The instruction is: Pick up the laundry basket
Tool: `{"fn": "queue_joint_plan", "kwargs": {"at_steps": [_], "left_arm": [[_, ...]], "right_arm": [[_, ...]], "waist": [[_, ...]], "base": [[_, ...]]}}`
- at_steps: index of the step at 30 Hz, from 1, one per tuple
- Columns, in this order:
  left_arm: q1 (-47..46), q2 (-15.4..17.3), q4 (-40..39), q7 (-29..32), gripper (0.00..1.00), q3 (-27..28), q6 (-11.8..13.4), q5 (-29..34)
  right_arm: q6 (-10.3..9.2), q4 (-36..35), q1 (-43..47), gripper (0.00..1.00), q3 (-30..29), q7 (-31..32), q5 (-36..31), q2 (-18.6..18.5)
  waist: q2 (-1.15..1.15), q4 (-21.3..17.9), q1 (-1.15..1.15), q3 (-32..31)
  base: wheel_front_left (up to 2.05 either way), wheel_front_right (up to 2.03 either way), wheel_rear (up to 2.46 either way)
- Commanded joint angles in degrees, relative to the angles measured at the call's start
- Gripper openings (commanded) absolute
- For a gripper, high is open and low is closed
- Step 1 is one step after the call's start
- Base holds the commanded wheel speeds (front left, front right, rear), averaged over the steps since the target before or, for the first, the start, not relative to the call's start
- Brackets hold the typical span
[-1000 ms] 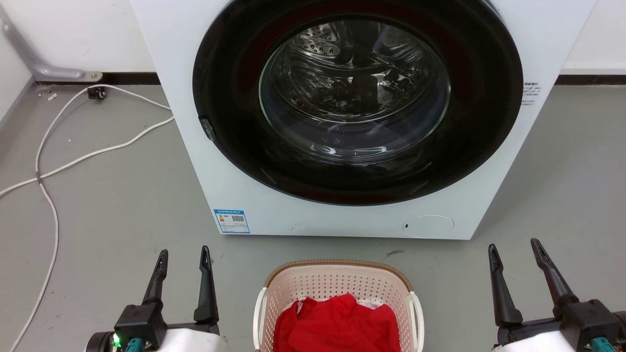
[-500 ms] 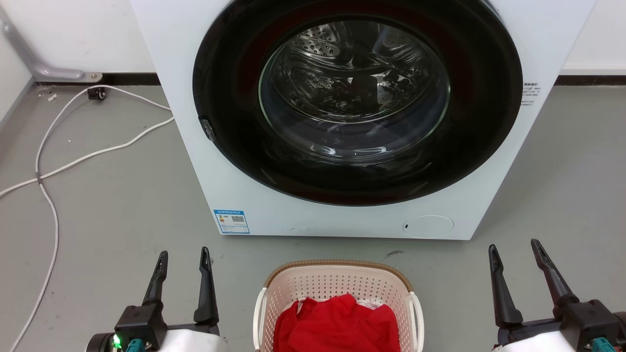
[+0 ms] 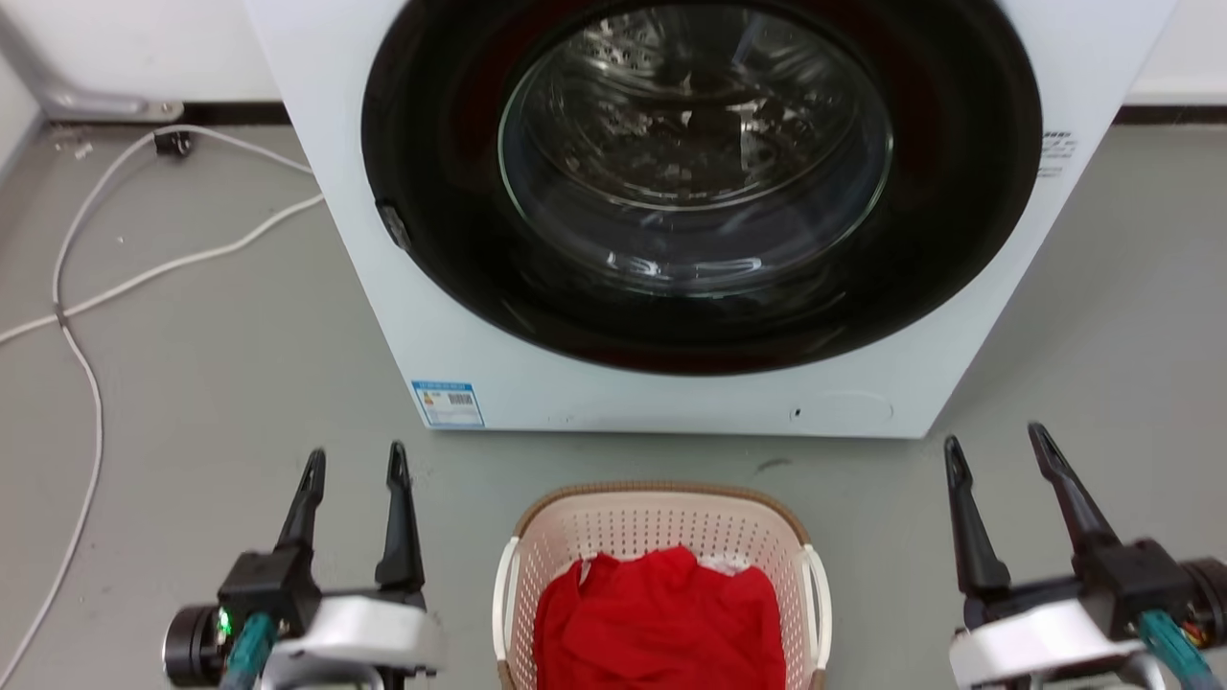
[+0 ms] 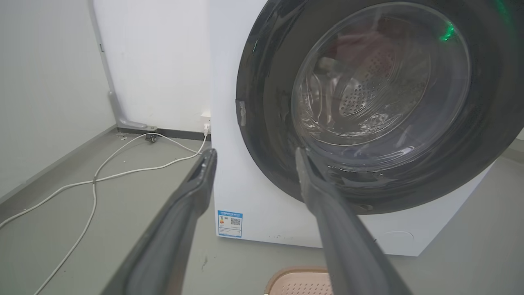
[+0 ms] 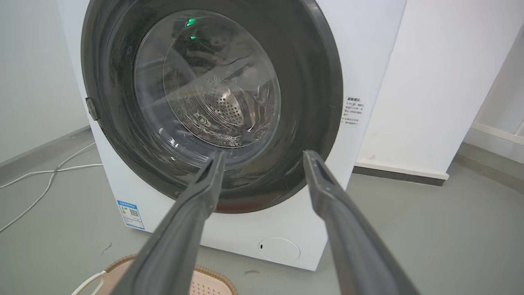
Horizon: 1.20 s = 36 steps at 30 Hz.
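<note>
Starting the pick-up, note that the laundry basket (image 3: 661,525) stands upright on the grey floor (image 3: 211,402). It sits just in front of the washing machine (image 3: 537,393), apart from it, and is centred low in the head view. A red garment (image 3: 661,623) lies heaped inside, and the basket's near end is cut off by the frame.

The left gripper (image 3: 355,452) hovers off the basket's left side. The right gripper (image 3: 994,436) hovers off its right side and is the farther out of the two. Both sets of jaws are released, spread wide with nothing between them, and point toward the machine. Neither touches the basket. This flanking pose likely serves a two-arm lift, since each arm waits on the side of its own white handle (image 3: 500,599), one on each side wall.

In both wrist views the jaws look at the washer door, with the brown rim low in the frame. Judge from this that the arms sit higher than the rim.

The task is at its approach step, and nothing is grasped. For the next move, you probably need to bring each arm down and inward until a handle lies between its jaws, then close both evenly. Uneven closure or height could tilt the basket and spill the garment. Keep the left arm clear of the white cable (image 3: 192,257) on the floor.
</note>
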Motion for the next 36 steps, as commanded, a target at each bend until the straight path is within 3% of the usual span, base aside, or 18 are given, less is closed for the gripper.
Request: {"fn": "queue_joint_plan", "kwargs": {"at_steps": [1,11,24,36], "left_arm": [[-2.0,0.1,1.1,-0.1,1.00,0.1,-0.6,-0.1],[-14.2,0.3,14.8,-0.1,1.00,1.4,-5.1,3.2],[-29.2,3.3,42.3,-0.1,1.00,-1.2,-7.2,6.6],[-41.5,3.7,61.1,1.4,1.00,-6.0,-8.8,7.0]], "right_arm": [[-0.04,1.4,-1.9,1.00,0.1,-0.1,-0.4,0.0],[-0.04,16.3,-13.6,1.00,2.1,-0.1,-6.1,0.0],[-0.05,47.1,-29.8,1.00,5.9,-0.1,-10.6,0.0],[-0.05,63.2,-41.3,1.00,11.1,3.0,-8.3,0.0]], "waist": [[0.00,0.0,0.00,1.8],[0.00,-0.7,0.00,10.6],[0.00,-2.2,0.00,21.1],[0.00,-2.2,0.00,29.5]], "base": [[0.00,0.00,0.00],[0.00,0.00,0.00],[0.00,0.00,0.00],[0.00,0.00,0.00]]}}
